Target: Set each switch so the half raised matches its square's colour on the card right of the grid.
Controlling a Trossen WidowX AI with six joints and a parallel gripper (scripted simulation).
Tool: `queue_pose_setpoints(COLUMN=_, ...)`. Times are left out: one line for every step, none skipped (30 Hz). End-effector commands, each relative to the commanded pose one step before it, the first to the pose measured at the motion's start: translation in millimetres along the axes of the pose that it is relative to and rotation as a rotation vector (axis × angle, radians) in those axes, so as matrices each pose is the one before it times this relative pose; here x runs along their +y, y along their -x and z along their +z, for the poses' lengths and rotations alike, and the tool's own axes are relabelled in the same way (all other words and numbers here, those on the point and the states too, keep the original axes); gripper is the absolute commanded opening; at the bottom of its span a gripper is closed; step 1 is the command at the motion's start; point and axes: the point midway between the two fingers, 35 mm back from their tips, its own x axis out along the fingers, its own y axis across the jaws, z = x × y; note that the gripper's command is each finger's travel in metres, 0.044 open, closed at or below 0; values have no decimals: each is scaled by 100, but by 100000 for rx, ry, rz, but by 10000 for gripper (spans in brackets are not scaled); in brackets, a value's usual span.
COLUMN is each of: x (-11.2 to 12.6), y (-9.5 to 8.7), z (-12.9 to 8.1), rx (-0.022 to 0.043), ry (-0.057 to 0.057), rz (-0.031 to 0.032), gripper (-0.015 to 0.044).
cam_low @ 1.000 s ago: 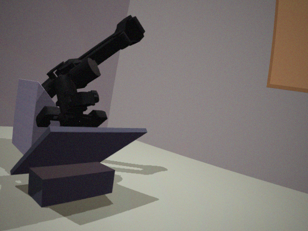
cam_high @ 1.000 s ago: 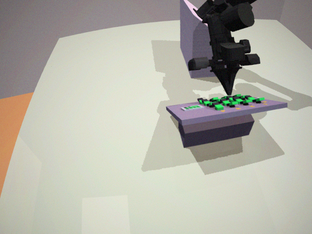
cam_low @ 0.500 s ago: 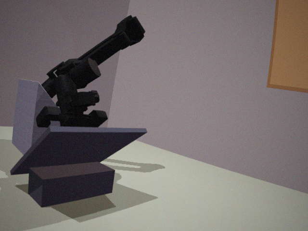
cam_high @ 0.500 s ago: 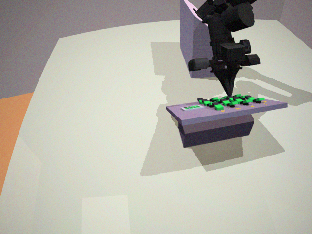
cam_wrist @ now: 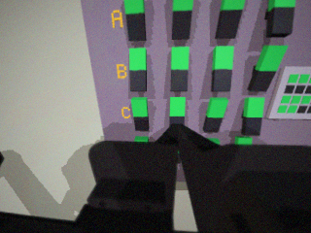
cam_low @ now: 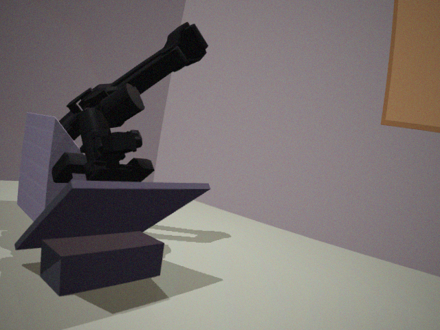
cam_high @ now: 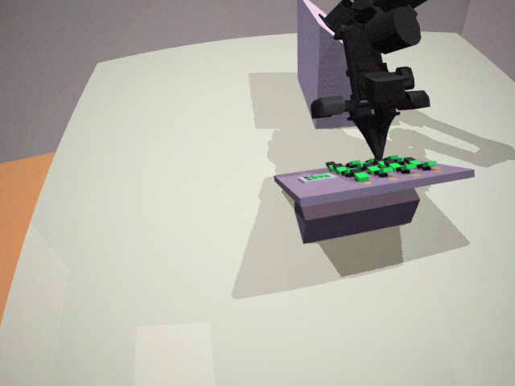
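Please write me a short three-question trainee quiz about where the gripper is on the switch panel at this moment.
1. True or false: the gripper has its fingers spread wide.
2. In the wrist view, the fingertips point at a switch in which lettered row? a) A b) B c) C
3. Fill in: the reference card shows squares of green and dark ____.

Key: 1. False, the fingers are shut on nothing. 2. c, row C, second switch from the letter. 3. grey.
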Motion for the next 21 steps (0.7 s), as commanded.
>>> queue_pose_setpoints(x=-34, y=-69, z=110, rx=-439, ry=-59, rz=-209, gripper=0)
queue_pose_setpoints(x=0, y=-13, z=0, rx=0, ry=0, rz=0, gripper=0)
queue_pose_setpoints(x=0, y=-13, z=0, rx=0, ry=0, rz=0, gripper=0)
queue_pose_setpoints(x=0, y=-13, z=0, rx=0, ry=0, rz=0, gripper=0)
queue_pose_setpoints(x=0, y=-13, z=0, rx=0, ry=0, rz=0, gripper=0)
queue_pose_setpoints(x=0, y=-13, z=0, rx=0, ry=0, rz=0, gripper=0)
queue_pose_setpoints(x=0, y=-13, z=0, rx=0, ry=0, rz=0, gripper=0)
queue_pose_setpoints(x=0, y=-13, z=0, rx=0, ry=0, rz=0, gripper=0)
queue_pose_setpoints(x=0, y=-13, z=0, rx=0, ry=0, rz=0, gripper=0)
queue_pose_setpoints(x=0, y=-13, z=0, rx=0, ry=0, rz=0, gripper=0)
queue_pose_setpoints(x=0, y=-13, z=0, rx=0, ry=0, rz=0, gripper=0)
queue_pose_setpoints(x=0, y=-13, z=0, rx=0, ry=0, rz=0, gripper=0)
queue_pose_setpoints(x=0, y=-13, z=0, rx=0, ry=0, rz=0, gripper=0)
queue_pose_setpoints(x=0, y=-13, z=0, rx=0, ry=0, rz=0, gripper=0)
queue_pose_setpoints(x=0, y=-13, z=0, rx=0, ry=0, rz=0, gripper=0)
queue_pose_setpoints(x=0, y=-13, z=0, rx=0, ry=0, rz=0, gripper=0)
queue_pose_setpoints(x=0, y=-13, z=0, rx=-1, ry=0, rz=0, gripper=0)
queue_pose_setpoints(x=0, y=-13, z=0, rx=0, ry=0, rz=0, gripper=0)
queue_pose_setpoints(x=0, y=-13, z=0, rx=0, ry=0, rz=0, gripper=0)
queue_pose_setpoints(x=0, y=-13, z=0, rx=0, ry=0, rz=0, gripper=0)
queue_pose_setpoints(x=0, y=-13, z=0, rx=0, ry=0, rz=0, gripper=0)
